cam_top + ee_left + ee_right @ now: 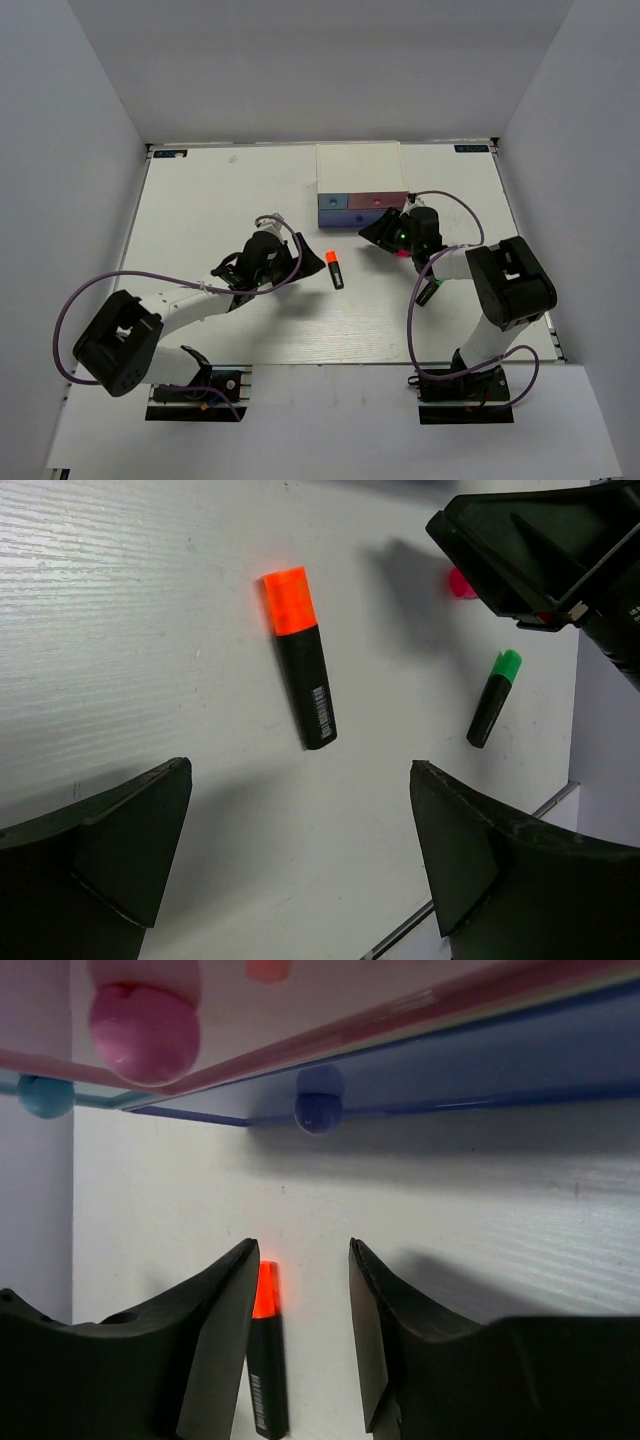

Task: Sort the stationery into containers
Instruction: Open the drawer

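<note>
Nearest my bases, my left claw (300, 780) hangs low over the table (200, 200), its jaws spread as wide as they go and nothing between them. The orange highlighter (298, 660) lies flat just ahead of the fingertips, cap pointing away and barrel roughly in line with my reach, so the jaws would close across it. I judge that picking up this pen is the step in hand. I should advance until the black barrel, not the cap, sits midway between the pads, then lower to the tabletop and close squarely, since a round barrel can roll out of an off-centre pinch. Further right, the green highlighter (493, 698) lies well apart from the orange one, near my right forearm. Beyond it, my right claw (300, 1250) stands just before the drawer fronts, jaws partly apart and empty, with no knob between them. A pink cap (460, 583) peeks from behind it, mostly hidden. Farthest are the pink knob (145, 1030), the blue-purple knob (320, 1110) and the blue knob (45, 1095) of the white box (360, 165); whether any drawer is open I cannot tell. My right claw crowds those fronts and would obstruct a delivery. No erasers are visible.
</note>
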{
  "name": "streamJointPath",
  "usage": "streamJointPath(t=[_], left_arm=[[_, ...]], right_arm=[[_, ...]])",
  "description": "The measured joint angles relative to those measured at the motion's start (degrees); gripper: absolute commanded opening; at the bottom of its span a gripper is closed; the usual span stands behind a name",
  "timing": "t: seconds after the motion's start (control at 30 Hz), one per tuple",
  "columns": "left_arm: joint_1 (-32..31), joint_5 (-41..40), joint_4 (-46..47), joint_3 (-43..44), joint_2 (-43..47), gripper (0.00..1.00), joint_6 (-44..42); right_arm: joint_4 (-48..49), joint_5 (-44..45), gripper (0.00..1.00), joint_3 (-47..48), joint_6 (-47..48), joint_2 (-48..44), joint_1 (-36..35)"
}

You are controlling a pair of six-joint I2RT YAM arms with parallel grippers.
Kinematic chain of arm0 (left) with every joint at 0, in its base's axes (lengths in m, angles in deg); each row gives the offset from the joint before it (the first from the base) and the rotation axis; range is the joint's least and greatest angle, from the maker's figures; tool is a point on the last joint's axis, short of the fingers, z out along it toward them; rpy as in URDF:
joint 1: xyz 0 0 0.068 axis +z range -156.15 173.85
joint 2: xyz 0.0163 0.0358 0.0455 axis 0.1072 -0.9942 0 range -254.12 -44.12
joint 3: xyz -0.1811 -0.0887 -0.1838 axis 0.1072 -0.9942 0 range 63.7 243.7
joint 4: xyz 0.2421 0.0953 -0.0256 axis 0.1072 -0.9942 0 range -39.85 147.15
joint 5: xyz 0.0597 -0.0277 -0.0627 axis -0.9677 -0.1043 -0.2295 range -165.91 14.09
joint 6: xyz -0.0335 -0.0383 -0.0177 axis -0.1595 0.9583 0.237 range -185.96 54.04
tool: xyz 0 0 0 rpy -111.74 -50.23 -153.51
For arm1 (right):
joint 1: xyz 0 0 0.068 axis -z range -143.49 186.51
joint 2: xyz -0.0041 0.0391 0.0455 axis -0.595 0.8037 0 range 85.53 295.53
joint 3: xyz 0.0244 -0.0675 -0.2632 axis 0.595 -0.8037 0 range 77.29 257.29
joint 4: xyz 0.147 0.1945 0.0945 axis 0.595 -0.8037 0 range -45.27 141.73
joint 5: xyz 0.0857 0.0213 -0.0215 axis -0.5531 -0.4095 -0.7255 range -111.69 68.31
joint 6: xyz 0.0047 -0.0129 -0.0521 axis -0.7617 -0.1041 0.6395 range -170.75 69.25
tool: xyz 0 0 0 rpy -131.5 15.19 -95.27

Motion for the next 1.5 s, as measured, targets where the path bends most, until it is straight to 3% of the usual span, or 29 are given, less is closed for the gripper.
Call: streamJointPath(t=[0.23, 0.3, 0.37, 0.4, 0.7, 0.9, 1.1, 1.33, 1.5], left_arm=[[0.0, 0.3, 0.2, 0.2, -2.0, 1.0, 0.0], [0.0, 0.5, 0.2, 0.2, -2.7, 1.0, -0.1], [0.0, 0.7, 0.2, 0.2, -3.0, 1.0, -0.1], [0.0, 0.7, 0.2, 0.3, -3.1, 1.0, -0.2], [0.0, 0.8, 0.2, 0.7, -3.2, 1.0, -0.6], [0.0, -0.1, -2.3, 0.7, -0.4, 1.0, -0.6], [0.0, -2.1, -3.9, -0.6, 6.2, 1.0, -0.8], [0.0, -4.1, -5.4, -2.3, 11.0, 1.0, -0.8], [0.0, -4.4, -5.9, -3.1, 12.2, 1.0, -0.8]], right_arm=[[0.0, 1.5, 0.54, 0.3, -1.8, 0.3, -1.1], [0.1, 1.4, 0.65, 0.0, -0.5, -0.3, -1.4], [0.5, 0.3, 0.7, -1.4, 1.9, -1.9, -1.6], [0.7, -0.4, 0.9, -2.3, 3.4, -2.9, -1.7], [1.4, -9.0, 0.9, -10.6, 24.6, -11.9, -2.3], [-2.3, -12.3, 0.9, -12.1, 45.4, -17.0, -3.3], [-3.3, -14.1, 0.9, -11.8, 54.9, -19.0, -5.8], [-10.8, -17.9, 0.9, -2.2, 57.5, -18.9, -6.4], [-28.4, -19.4, 0.9, 14.6, 68.9, -14.5, -10.2]])
